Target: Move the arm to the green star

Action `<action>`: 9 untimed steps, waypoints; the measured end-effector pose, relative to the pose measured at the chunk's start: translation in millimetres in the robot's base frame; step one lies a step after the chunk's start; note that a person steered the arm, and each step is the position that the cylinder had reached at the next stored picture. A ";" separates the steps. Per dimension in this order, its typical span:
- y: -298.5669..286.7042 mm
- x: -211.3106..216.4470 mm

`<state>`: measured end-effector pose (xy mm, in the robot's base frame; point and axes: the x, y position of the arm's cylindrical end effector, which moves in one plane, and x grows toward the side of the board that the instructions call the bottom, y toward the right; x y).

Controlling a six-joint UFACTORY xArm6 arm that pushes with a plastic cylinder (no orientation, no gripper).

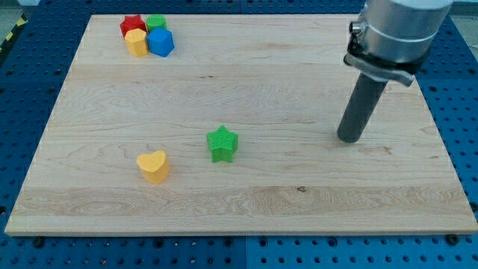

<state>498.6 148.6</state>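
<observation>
A green star lies on the wooden board a little below and left of the middle. My tip rests on the board well to the star's right, at about the same height in the view, with bare wood between them. The dark rod rises from it to the grey arm at the view's top right.
A yellow heart lies left of and slightly below the star. At the view's top left sits a tight cluster: a red block, a green block, a yellow block and a blue block. The board lies on a blue perforated table.
</observation>
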 end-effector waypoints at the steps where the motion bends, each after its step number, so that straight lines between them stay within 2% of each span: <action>1: -18.3 34.2; 2: -44.9 55.2; 4: -103.6 63.0; 9: -152.8 64.5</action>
